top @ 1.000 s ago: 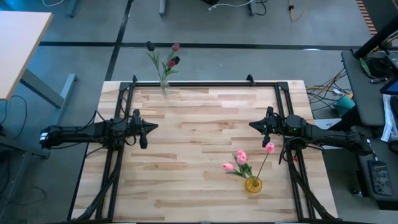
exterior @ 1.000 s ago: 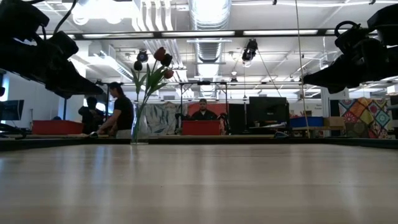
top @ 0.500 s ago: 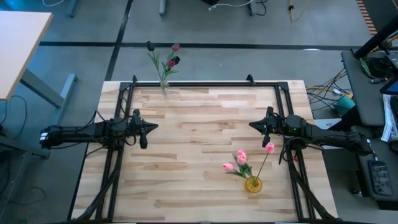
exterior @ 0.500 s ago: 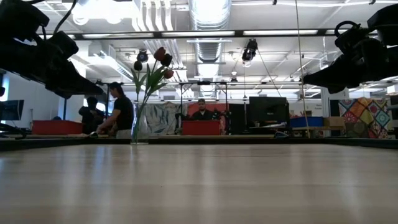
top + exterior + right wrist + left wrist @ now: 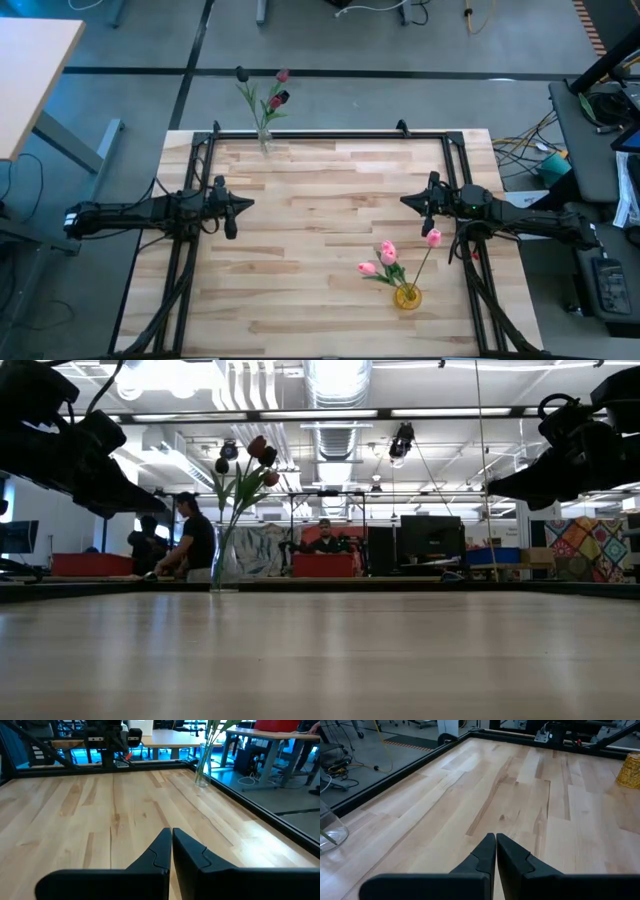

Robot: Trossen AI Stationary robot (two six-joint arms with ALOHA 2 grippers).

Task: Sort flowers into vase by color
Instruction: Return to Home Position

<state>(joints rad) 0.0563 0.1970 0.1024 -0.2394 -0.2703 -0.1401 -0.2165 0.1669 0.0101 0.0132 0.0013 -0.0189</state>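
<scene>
far vase (image 5: 263, 140): tabletop (image 5: 330, 200) edge, beyond left jaws | near vase (image 5: 406, 296): front side of right jaws | flowers (image 5: 388, 254) in both

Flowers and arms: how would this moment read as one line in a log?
pink flowers in yellow vase | dark flowers in clear vase | left gripper shut, empty | right gripper shut, empty

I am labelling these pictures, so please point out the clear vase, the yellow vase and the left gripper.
clear vase (image 5: 224, 570), low view, on its glass wall.
yellow vase (image 5: 406, 297), high view, on its yellow wall.
left gripper (image 5: 495, 838), left wrist view, between its shut fingertips.
</scene>
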